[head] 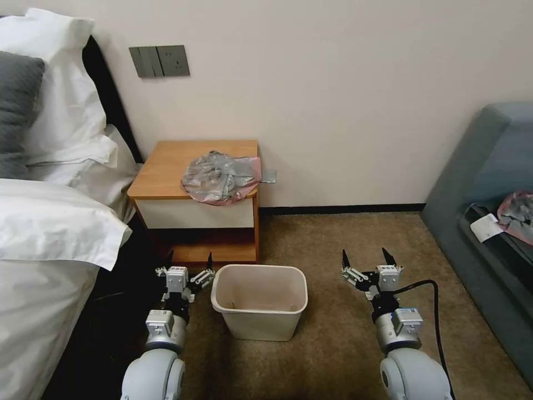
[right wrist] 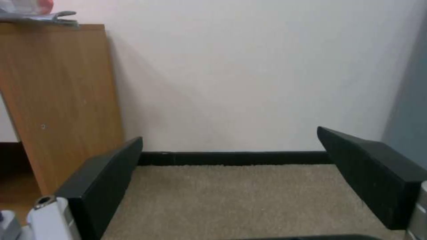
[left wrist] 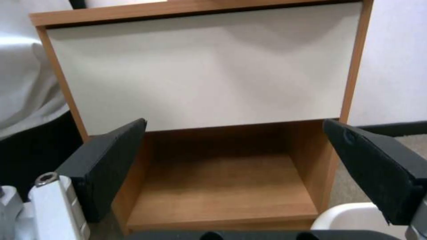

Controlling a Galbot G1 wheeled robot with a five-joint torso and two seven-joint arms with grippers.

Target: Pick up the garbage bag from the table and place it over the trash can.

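The tabletop (head: pixel 166 169) stood against the wall beside the bed (head: pixel 50 233), w/ the bag (head: pixel 222 176) crumpled on its right front corner, pink rim spilling just over the front edge. The bin (head: pixel 260 303) sat on the carpet in front of the nightstand, between the 2 arms, empty as far as could be seen.

Risks, as a judgement: the bag was thin, wrinkly and bunched, so a pinch could catch only 1 layer or a loose fold & slip out on the lift. Its overhang meant a low approach might nudge it off the edge onto the floor. Once lifted, a limp bag would probably not open by itself, so getting the rim around the bin would likely need both arms; a 1-sided pull could tip or drag the light bin. A similar grey-pink bundle (head: pixel 516 214) lay on the sofa (head: pixel 488 166) to the right; mistaking it for the target would be an error.

Left end effector (head: pixel 189 259) hovered low just left of the bin, facing the drawer front (left wrist: pixel 204 66), fingers spread wide, nothing held or touched. Right end effector (head: pixel 366 256) hung over the carpet right of the bin, well apart from it, also wide open & empty.
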